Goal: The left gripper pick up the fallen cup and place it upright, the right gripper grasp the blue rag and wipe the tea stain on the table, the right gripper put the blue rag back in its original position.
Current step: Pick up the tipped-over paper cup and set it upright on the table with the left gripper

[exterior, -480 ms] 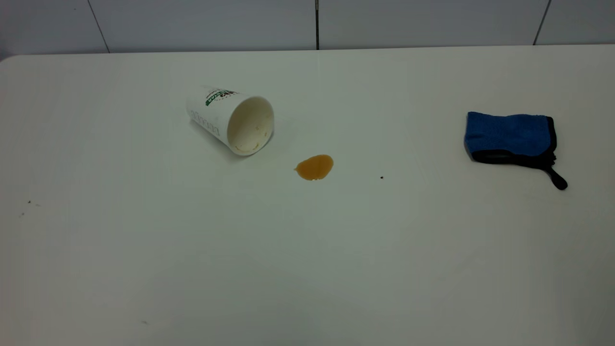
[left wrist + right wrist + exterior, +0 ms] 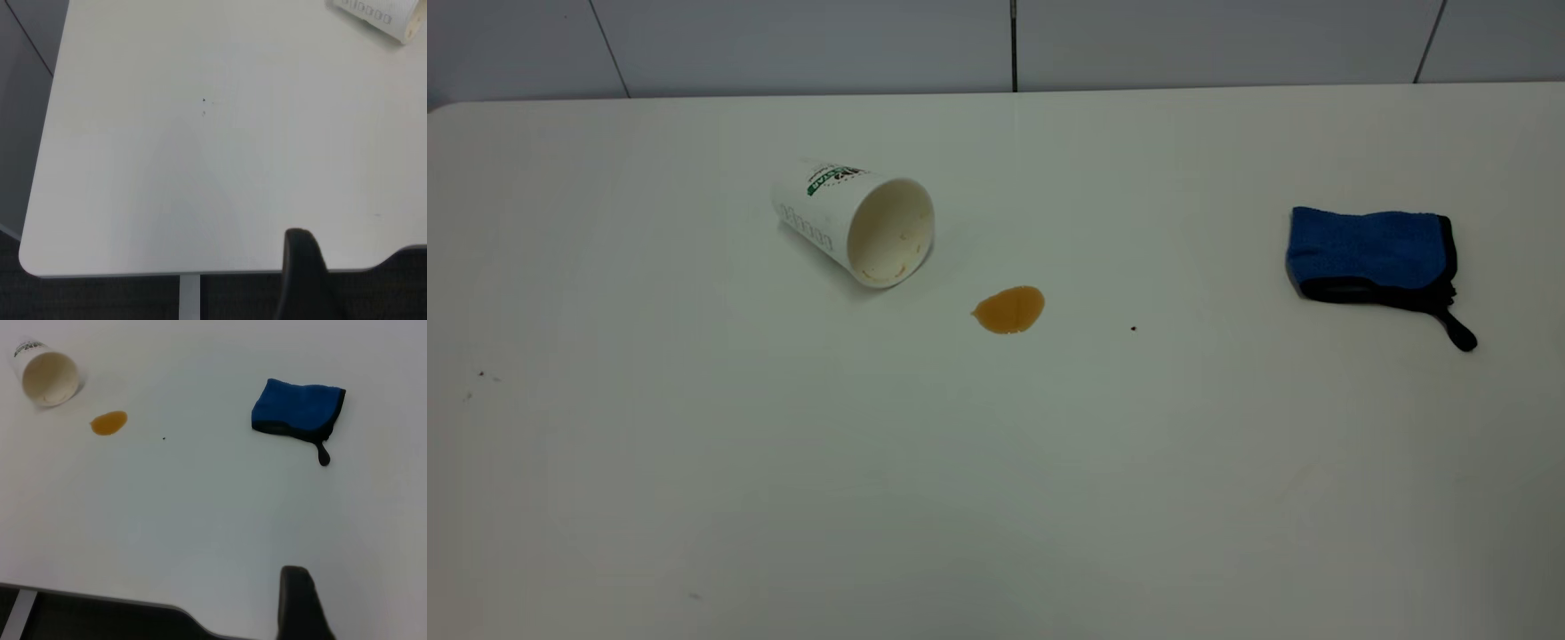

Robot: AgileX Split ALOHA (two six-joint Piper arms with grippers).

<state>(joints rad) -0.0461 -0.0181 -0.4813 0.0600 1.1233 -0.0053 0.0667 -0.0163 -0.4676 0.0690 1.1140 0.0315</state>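
A white paper cup (image 2: 854, 227) with green print lies on its side at the table's left middle, its mouth turned toward the amber tea stain (image 2: 1009, 309). The blue rag (image 2: 1372, 255), edged in black, lies folded at the right. Neither arm shows in the exterior view. The left wrist view holds only a dark part of my left gripper (image 2: 303, 280) over the table's edge, far from the cup (image 2: 380, 17). In the right wrist view a dark part of my right gripper (image 2: 300, 603) is well short of the rag (image 2: 298, 413), with the stain (image 2: 109, 422) and cup (image 2: 47, 377) beyond.
The white table (image 2: 996, 498) runs back to a grey tiled wall (image 2: 783, 44). A small dark speck (image 2: 1133, 328) lies right of the stain. The left wrist view shows the table's rounded corner (image 2: 27, 257) and dark floor beyond it.
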